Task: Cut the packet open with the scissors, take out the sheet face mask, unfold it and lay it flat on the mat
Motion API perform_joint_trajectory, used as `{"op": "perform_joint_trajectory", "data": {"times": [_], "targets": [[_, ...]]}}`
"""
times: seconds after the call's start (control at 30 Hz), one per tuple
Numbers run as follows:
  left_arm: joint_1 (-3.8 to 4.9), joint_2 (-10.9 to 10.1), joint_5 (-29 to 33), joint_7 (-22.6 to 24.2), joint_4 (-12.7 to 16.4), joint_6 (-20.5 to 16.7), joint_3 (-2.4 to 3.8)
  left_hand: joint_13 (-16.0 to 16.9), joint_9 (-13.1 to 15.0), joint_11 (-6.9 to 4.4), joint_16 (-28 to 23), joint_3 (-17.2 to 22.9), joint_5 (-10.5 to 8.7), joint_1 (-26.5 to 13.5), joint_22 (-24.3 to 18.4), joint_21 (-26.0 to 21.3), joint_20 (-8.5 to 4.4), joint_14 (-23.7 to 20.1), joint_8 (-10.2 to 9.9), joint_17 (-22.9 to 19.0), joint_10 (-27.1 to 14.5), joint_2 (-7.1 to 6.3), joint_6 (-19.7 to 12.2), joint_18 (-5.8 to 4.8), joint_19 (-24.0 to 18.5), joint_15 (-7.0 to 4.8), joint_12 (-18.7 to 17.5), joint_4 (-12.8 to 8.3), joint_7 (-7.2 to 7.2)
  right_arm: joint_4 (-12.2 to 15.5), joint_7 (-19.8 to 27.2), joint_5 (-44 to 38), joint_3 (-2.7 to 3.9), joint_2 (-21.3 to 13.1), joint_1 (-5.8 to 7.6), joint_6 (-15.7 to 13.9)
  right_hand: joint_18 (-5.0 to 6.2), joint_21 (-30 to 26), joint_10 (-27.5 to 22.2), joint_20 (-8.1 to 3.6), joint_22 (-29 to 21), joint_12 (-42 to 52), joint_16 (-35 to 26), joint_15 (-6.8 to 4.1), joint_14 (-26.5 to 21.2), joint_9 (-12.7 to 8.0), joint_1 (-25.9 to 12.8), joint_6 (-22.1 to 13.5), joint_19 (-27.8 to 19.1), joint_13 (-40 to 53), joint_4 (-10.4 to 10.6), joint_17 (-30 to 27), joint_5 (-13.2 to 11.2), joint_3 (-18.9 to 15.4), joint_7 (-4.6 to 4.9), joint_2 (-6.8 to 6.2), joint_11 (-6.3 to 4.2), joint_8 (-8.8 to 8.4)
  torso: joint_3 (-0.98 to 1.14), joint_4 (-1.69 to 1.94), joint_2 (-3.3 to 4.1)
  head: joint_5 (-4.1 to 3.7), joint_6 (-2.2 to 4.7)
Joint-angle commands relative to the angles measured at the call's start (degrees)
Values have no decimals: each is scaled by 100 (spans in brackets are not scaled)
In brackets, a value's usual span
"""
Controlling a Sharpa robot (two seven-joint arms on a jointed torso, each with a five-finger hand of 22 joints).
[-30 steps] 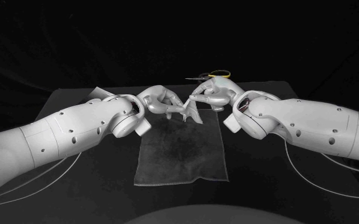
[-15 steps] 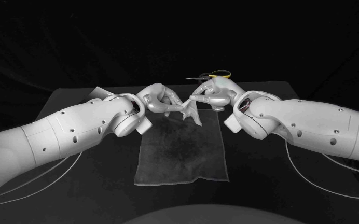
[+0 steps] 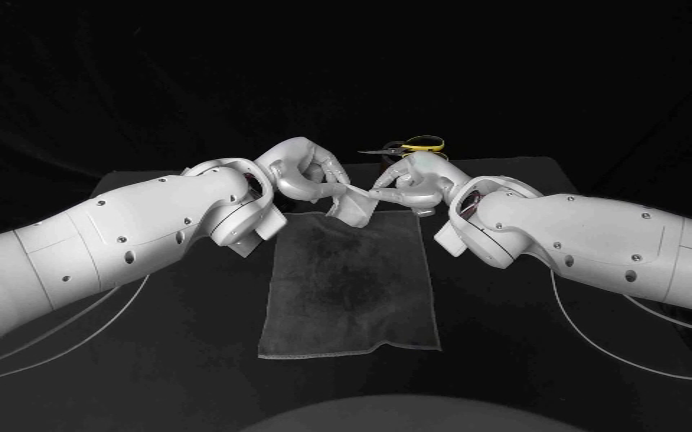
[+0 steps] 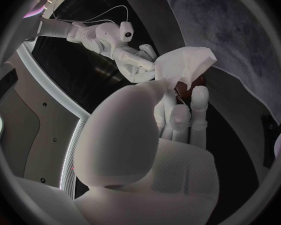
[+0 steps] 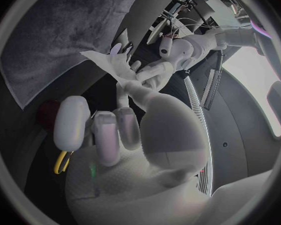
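Item: sheet face mask (image 3: 356,209), white, folded into a small crumpled wad, held in the air between both hands just over the far edge of the mat (image 3: 351,292); not yet unfolded or laid down. Left hand (image 3: 303,180): fingers curled in and closed on one side of the wad, though which fingertips carry it is partly hidden. Right hand (image 3: 411,184): fingertips pinching the opposite edge, the remaining fingers bent loosely. The two-sided hold appears meant for drawing the folds apart, and keeping the mask above the mat means it can be lowered straight onto it once spread. Mat: dark grey cloth, lying flat on the black table (image 3: 505,332), its long side running toward the robot. Scissors (image 3: 418,142): yellow handles, lying on a dark red round object behind the right hand, touched by neither hand, judged finished with. Markings: no brand, label or lettering legible on the mask, mat or scissors.
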Motion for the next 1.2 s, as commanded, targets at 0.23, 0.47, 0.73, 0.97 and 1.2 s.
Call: {"op": "perform_joint_trajectory", "data": {"times": [0.23,0.47,0.73,0.97,1.2], "targets": [[253,194,-1918,-600,-73,390,-21,167,645,-45,-38,427,27,-454,690,417,-59,1078,-20,1320,272,-52,-24,-75,809,-73,282,-412,-25,-36,-106,-862,-1,73,-4,15,24,48,475,-3,955,42,20,-31,555,467,-11,47,54,1056,-517,1314,16,486,-7,51,-38,19,-1,-8,16,-13,9],[364,289,-2670,-738,-166,683,-127,226,746,-70,-79,515,26,-612,887,523,-92,1368,-67,1717,332,-76,11,-122,1055,-101,368,-514,-38,-3,-107,-1035,-7,99,-7,-56,20,64,478,-3,960,63,20,-32,555,470,-11,49,60,1066,-522,1314,16,485,-8,48,-38,22,12,-11,9,23,33],[389,214,-2500,-834,-124,1010,-174,260,838,-103,-133,578,26,-734,1189,662,-128,1731,-120,2265,414,-84,49,-194,1417,-136,410,-607,-61,50,-59,-976,18,25,-22,-209,20,65,479,-3,960,66,15,-32,553,472,-11,50,60,1068,-525,1309,16,484,-9,47,-39,25,18,-1,6,2,3],[352,222,-2334,-736,-162,339,-61,342,911,-127,-176,632,28,-782,1453,783,-166,2003,-187,2678,569,-54,57,-256,1737,-168,532,-700,-79,64,0,-901,33,32,2,-329,20,67,480,-3,960,72,14,-32,553,477,-11,51,61,1071,-529,1307,16,483,-10,46,-39,29,4,-14,16,-4,-2],[323,199,-2171,-740,-110,245,-45,365,969,-130,-179,661,27,-842,1517,801,-181,1954,-232,2576,559,-50,68,-276,1825,-174,531,-740,-84,85,23,-855,40,32,23,-346,21,66,481,-3,960,76,16,-33,554,478,-11,51,60,1073,-531,1309,16,483,-10,46,-40,31,4,3,32,28,-18]]}}
